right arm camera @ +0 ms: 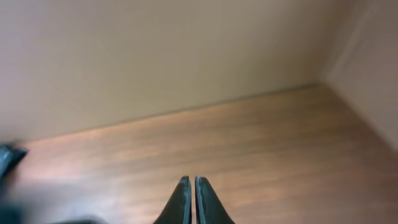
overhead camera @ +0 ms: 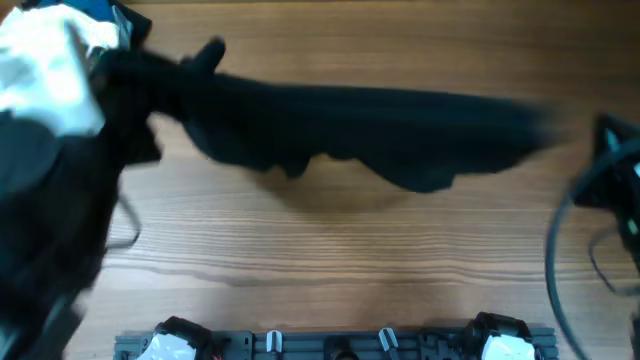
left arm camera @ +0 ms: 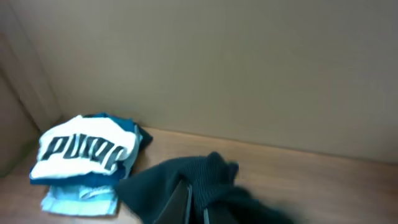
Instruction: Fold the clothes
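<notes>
— Where's the black garment (overhead camera: 370, 125) now?

— Strung out in a long, blurred band above the far half of the worktop (overhead camera: 330, 260), running from the left arm (overhead camera: 50, 200) almost over to the right arm (overhead camera: 620, 170). Its lower edge sags in the middle, so I'd say it's wholly lifted rather than lying flat.

— Who's got hold of it?

— The left claw (left arm camera: 194, 208) is closed with dark cloth bunched around its fingers, so it's gripping one end. The right claw (right arm camera: 191, 199) is closed too, tips together, but I see no cloth between them, only bare wood ahead and a scrap of black at the far left of its view.

— So which step is this?

— Spreading it out, I'd judge. No fold is made yet.

— And next?

— It needs laying flat and smoothing. The right claw would have to open and take the free end first. Mind the white lettered top (left arm camera: 81, 149) stacked on the light blue garment (left arm camera: 81, 196) in the corner; the black cloth hangs well above the worktop.
</notes>
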Robot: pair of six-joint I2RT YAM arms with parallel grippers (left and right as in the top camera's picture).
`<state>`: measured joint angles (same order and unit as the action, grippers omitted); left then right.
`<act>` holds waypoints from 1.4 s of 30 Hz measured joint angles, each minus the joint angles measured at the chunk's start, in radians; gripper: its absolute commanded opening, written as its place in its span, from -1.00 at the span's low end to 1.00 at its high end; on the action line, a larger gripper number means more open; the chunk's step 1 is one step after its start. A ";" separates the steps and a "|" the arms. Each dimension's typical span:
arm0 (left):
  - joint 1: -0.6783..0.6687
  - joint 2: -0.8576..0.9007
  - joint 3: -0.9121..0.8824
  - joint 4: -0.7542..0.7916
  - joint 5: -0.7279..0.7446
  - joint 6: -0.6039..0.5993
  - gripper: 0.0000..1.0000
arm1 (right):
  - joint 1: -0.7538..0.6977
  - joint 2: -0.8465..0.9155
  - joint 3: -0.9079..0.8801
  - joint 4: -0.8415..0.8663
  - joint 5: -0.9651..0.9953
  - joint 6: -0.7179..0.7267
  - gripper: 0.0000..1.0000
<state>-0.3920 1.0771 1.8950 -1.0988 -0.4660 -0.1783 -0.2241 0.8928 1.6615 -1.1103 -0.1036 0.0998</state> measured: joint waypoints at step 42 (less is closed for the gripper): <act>-0.203 0.655 0.101 0.328 0.126 -0.014 -0.92 | -0.035 0.554 0.021 -0.109 -0.263 -0.144 -0.39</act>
<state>-0.5953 1.7325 1.9965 -0.7712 -0.3401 -0.1928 -0.2588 1.4464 1.6825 -1.2190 -0.3664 -0.0441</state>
